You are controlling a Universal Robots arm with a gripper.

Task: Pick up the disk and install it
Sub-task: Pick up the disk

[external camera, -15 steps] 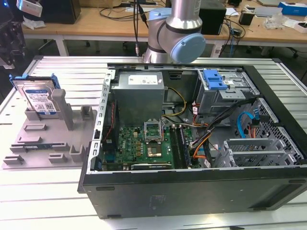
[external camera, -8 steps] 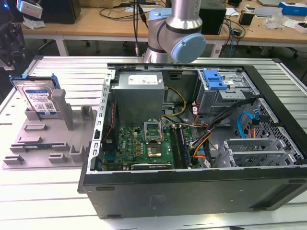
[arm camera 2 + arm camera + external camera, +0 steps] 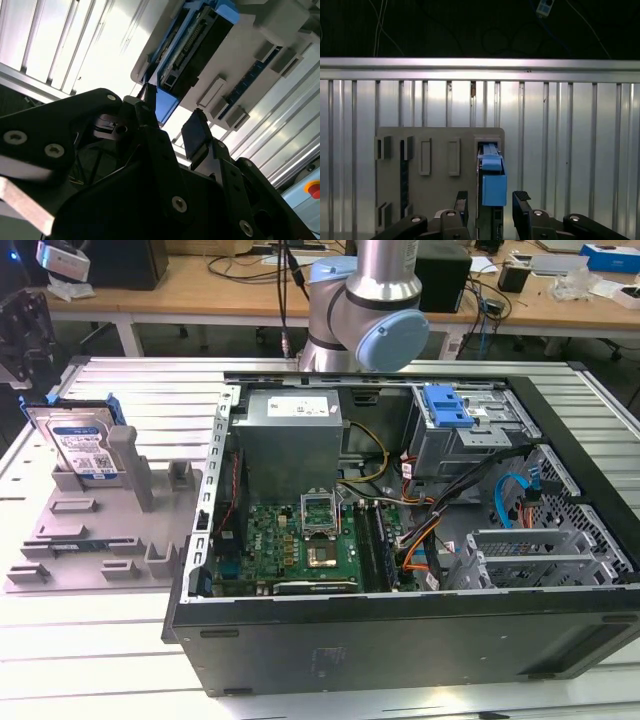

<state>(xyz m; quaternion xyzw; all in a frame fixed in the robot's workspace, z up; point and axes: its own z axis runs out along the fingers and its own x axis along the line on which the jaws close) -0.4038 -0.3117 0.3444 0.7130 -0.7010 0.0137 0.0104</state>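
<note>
The disk (image 3: 84,447) stands on edge in a slot of the grey holder (image 3: 100,540) at the exterior view's left; it is silver with a blue-and-white label and a blue carrier frame. In the first wrist view the disk's blue carrier edge (image 3: 493,184) lies in line between my two black fingers (image 3: 462,201), which sit apart and off it. My gripper (image 3: 491,201) is open and holds nothing. The second wrist view shows the same gripper (image 3: 172,117) hanging short of the disk (image 3: 195,45). My gripper's dark body (image 3: 22,340) hangs above and behind the disk at the exterior view's left edge.
An open computer case (image 3: 400,635) lies on the slatted metal table (image 3: 90,660), with motherboard, cables and a drive cage with a blue latch (image 3: 447,405) at its back. The grey holder has other slots and posts (image 3: 128,465). Desks with clutter stand behind.
</note>
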